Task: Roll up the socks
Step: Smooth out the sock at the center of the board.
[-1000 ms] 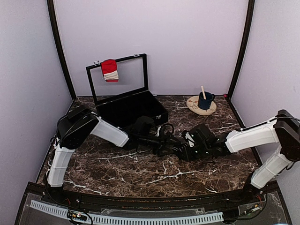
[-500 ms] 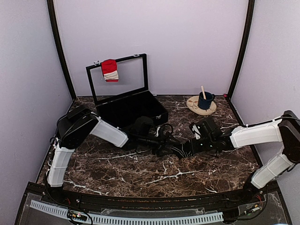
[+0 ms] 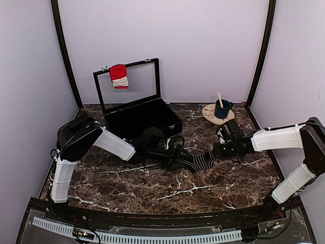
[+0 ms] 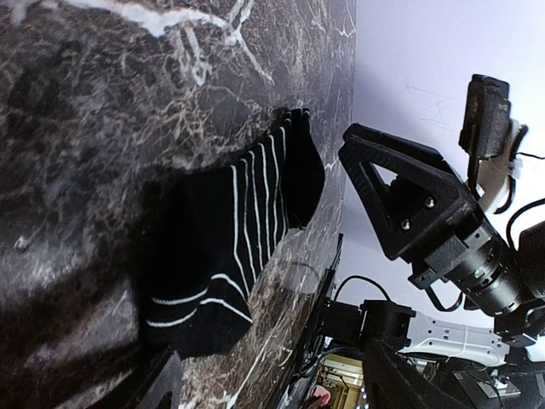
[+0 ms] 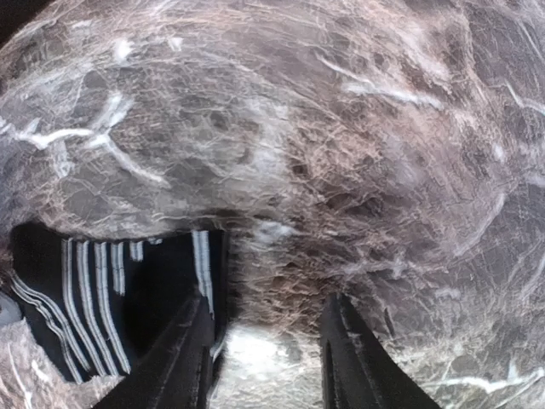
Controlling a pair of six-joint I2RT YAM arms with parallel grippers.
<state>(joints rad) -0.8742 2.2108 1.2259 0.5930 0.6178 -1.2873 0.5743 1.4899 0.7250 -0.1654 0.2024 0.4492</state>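
We count socks: two, one red-and-white sock and one black striped sock | black case: one | blue mug: one | wooden stick: one | round coaster: one | robot arms: two

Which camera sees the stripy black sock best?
Left wrist view: the black striped sock fills the middle, stripes clear. The right wrist view cuts it off at the lower left; the top view shows it tiny.

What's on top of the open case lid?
One red sock with a white band, draped over the lid's top rim. Whether a second sock lies folded under it is covered.
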